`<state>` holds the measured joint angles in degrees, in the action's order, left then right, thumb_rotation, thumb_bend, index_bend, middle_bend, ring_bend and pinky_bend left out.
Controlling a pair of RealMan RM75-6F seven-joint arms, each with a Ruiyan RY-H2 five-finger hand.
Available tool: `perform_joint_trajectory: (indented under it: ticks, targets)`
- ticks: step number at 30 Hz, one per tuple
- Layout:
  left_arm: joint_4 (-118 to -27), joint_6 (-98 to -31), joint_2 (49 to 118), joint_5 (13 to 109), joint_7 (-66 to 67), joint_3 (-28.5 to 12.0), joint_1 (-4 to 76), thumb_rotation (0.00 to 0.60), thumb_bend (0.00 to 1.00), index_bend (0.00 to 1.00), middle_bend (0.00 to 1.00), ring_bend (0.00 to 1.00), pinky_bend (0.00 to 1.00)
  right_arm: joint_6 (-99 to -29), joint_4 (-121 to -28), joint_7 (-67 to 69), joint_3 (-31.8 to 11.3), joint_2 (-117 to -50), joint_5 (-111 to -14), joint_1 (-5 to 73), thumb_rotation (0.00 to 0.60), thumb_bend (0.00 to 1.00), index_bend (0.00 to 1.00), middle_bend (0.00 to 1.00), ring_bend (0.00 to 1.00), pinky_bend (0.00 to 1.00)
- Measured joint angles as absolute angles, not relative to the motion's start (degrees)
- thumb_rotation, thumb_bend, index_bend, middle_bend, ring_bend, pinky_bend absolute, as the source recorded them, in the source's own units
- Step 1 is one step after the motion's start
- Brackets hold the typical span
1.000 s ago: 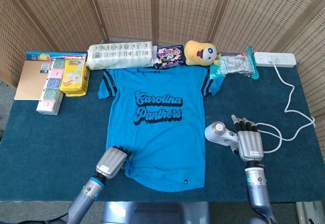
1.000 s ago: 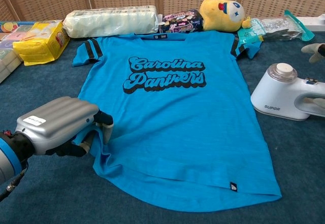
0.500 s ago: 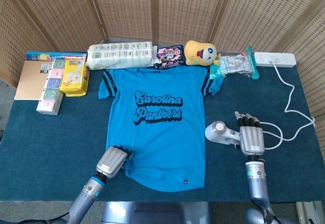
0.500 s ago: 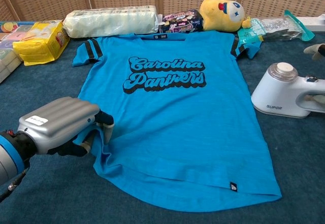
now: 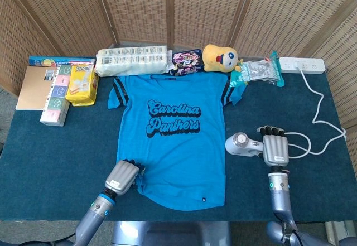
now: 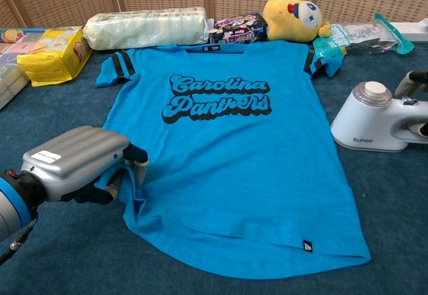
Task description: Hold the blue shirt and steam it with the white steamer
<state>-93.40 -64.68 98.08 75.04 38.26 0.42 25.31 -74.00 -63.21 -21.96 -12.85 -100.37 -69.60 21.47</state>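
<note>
1. The blue shirt (image 5: 173,140) lies flat on the bench (image 5: 56,162), print side up, and it is the landmark for everything here.
2. The holding part seems already done: the left hand (image 6: 73,164) sits at the lower left corner of the shirt, near the hem, and its curled fingers (image 6: 130,164) grip a fold of the cloth.
3. The steaming is not yet started, in my judgement. The white steamer (image 5: 241,144) rests on the bench just beside the right edge of the shirt, not above the cloth.
4. The right hand (image 5: 275,150) lies over the handle of the steamer, on the side away from the shirt. Its fingers bend down around the handle, but whether the grasp is fully closed I cannot tell; the chest view shows only fingertips.
5. What is left: to secure the handle, lift the steamer, and pass it over the shirt.
</note>
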Motion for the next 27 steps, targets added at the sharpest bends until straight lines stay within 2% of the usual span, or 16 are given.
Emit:
perform_joint_trajectory:
  ticks: [7, 14, 27]
  targets:
    - [-93.5, -64.9, 98.1, 74.9, 38.3, 0.4, 25.4, 0.600, 0.66, 0.52, 0.54, 0.48, 0.51, -72.2, -57.6, -19.9, -13.1, -102.8, -69.3, 22.6, 0.600, 0.43, 0.41, 0.39, 0.37, 0.35]
    - [-93.5, -65.0, 98.2, 74.8, 38.2, 0.5, 25.5, 0.600, 0.66, 0.52, 0.54, 0.48, 0.51, -72.0, -53.9, -18.0, -13.8, -104.7, -69.8, 23.8, 0.600, 0.43, 0.54, 0.54, 0.56, 0.58]
    - [-93.5, -65.3, 98.3, 74.7, 38.0, 0.5, 25.6, 0.600, 0.66, 0.52, 0.54, 0.48, 0.51, -73.2, -54.8, -15.4, -14.2, -104.2, -71.0, 23.9, 0.600, 0.42, 0.67, 0.68, 0.68, 0.68]
